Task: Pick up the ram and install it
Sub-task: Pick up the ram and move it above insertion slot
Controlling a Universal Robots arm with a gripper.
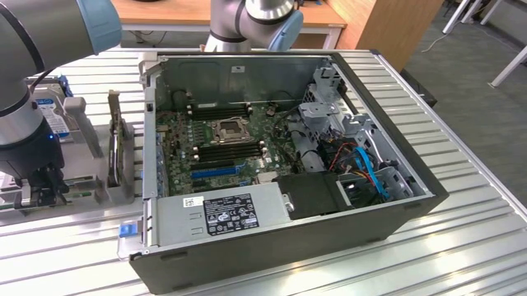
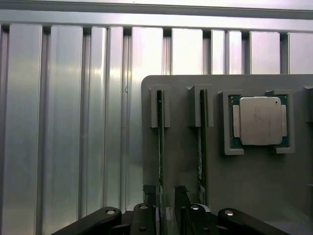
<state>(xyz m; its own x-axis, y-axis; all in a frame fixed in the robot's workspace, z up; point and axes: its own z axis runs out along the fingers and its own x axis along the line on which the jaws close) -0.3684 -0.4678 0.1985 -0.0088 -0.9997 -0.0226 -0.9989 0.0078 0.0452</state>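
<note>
Two rams stand on edge in slots of a grey holder plate (image 2: 186, 147). The nearer ram (image 2: 160, 142) runs between my fingertips (image 2: 149, 192), one finger on each side of it with small gaps. The other ram (image 2: 201, 142) stands one slot over. My gripper (image 2: 165, 195) is open and holds nothing. In the exterior view the gripper (image 1: 43, 188) hangs low over the holder, at the exterior view's left of the open computer case (image 1: 288, 246). Inside the case the motherboard (image 1: 185, 145) shows long black slots (image 1: 226, 152) beside the processor socket.
A processor chip (image 2: 259, 120) sits in a recess of the same holder plate. A blue-labelled hard drive (image 1: 53, 105) and an upright card (image 1: 115, 139) stand behind the gripper. The case wall (image 1: 150, 123) rises close beside the holder. Everything rests on a ribbed aluminium table (image 1: 461, 246).
</note>
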